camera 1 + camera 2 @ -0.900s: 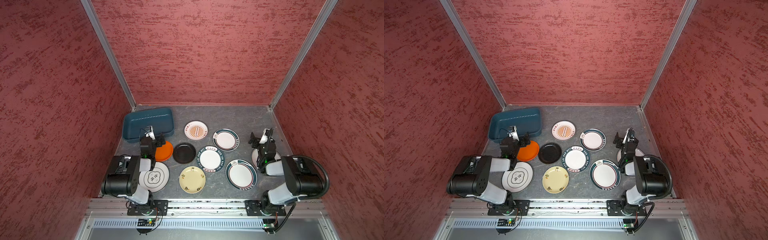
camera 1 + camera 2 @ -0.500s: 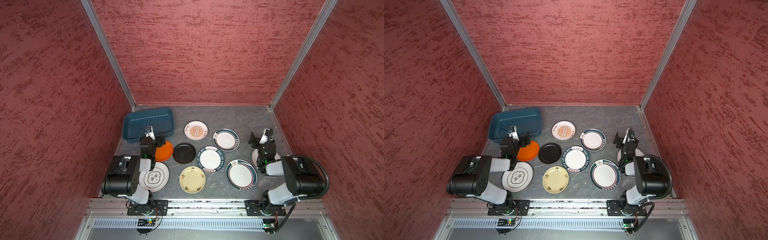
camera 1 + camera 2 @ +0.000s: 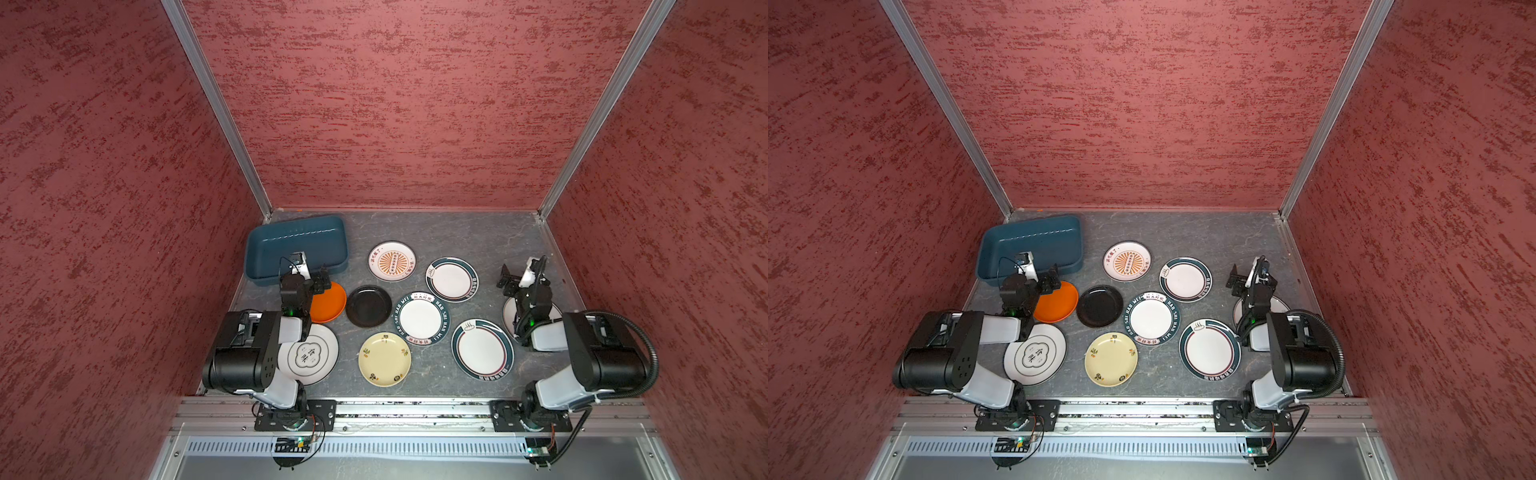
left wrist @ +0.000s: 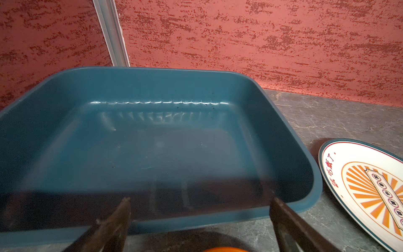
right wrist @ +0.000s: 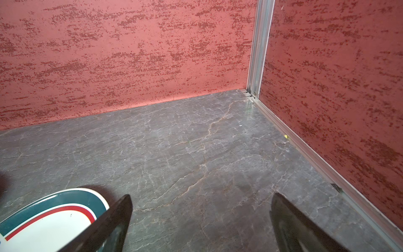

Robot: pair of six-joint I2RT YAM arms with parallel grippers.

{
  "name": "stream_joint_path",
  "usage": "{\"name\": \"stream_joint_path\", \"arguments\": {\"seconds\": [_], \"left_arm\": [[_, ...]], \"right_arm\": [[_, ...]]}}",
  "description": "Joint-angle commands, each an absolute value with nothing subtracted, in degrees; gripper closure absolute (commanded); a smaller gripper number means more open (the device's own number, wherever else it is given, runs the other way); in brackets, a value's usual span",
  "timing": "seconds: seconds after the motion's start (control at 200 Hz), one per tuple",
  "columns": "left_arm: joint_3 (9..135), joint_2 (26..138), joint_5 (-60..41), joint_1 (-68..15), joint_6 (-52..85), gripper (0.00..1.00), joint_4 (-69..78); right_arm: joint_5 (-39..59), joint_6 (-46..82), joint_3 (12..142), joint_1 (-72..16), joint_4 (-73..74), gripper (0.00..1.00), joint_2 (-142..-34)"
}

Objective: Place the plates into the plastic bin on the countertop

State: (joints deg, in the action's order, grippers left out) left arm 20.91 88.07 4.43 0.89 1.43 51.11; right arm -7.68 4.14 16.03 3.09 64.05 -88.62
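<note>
The dark teal plastic bin (image 3: 297, 245) (image 4: 152, 141) stands empty at the back left of the grey countertop (image 3: 457, 228). Several plates lie flat in front of it: orange (image 3: 331, 302), black (image 3: 368, 306), sunburst-printed (image 3: 392, 261) (image 4: 370, 185), teal-rimmed (image 3: 452, 278) (image 5: 50, 218), lettered (image 3: 421, 318), red-and-teal-rimmed (image 3: 483, 349), cream-yellow (image 3: 384, 358) and a white one (image 3: 311, 354) partly under my left arm. My left gripper (image 3: 311, 276) (image 4: 200, 203) hangs open over the orange plate's far edge, facing the bin. My right gripper (image 3: 521, 272) (image 5: 200, 198) is open over bare countertop.
Red textured walls (image 3: 395, 104) close in the back and both sides. Another white plate (image 3: 508, 316) lies mostly hidden under my right arm. The metal rail (image 3: 415, 409) with both arm bases runs along the front edge.
</note>
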Motion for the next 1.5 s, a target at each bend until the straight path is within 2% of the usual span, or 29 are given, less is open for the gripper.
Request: {"name": "stream_joint_path", "arguments": {"seconds": [0.0,0.256,0.406,0.551,0.646,0.756,0.892,1.132,1.298,1.498], "left_arm": [[21.2,87.9,3.0,1.5,1.0,0.01,52.4],[21.2,87.8,3.4,1.2,0.8,0.01,52.2],[22.0,86.2,8.1,0.1,1.3,0.01,49.6],[22.0,84.7,11.3,-1.3,-0.1,0.01,49.4],[24.8,79.1,15.0,-2.9,0.5,0.01,38.3],[23.0,76.9,19.1,-3.7,1.0,0.01,39.9],[25.7,73.5,21.8,-5.2,3.0,0.01,31.5],[33.7,68.0,26.6,-11.5,8.2,0.0,12.0],[34.6,66.0,26.3,-17.5,11.5,0.01,7.2],[35.8,65.8,24.7,-24.4,11.4,0.01,4.5]], "right_arm": [[-6.7,3.1,16.1,3.1,65.7,0.01,-88.3],[-6.8,3.1,16.3,3.2,65.6,0.01,-88.4],[-7.0,3.1,16.1,3.2,65.6,0.01,-87.8],[-8.9,3.7,16.0,3.2,61.4,0.01,-82.3],[-10.6,4.1,15.3,3.1,59.7,0.01,-78.4],[-14.7,6.0,15.3,3.1,55.1,0.01,-72.9],[-15.2,11.1,18.5,3.1,42.0,0.01,-64.8],[-16.2,23.8,27.7,3.1,8.6,0.01,-53.5],[-15.0,31.3,33.5,3.1,-9.7,0.01,-53.3],[-14.2,31.7,35.1,3.2,-18.2,0.01,-57.1]]}}
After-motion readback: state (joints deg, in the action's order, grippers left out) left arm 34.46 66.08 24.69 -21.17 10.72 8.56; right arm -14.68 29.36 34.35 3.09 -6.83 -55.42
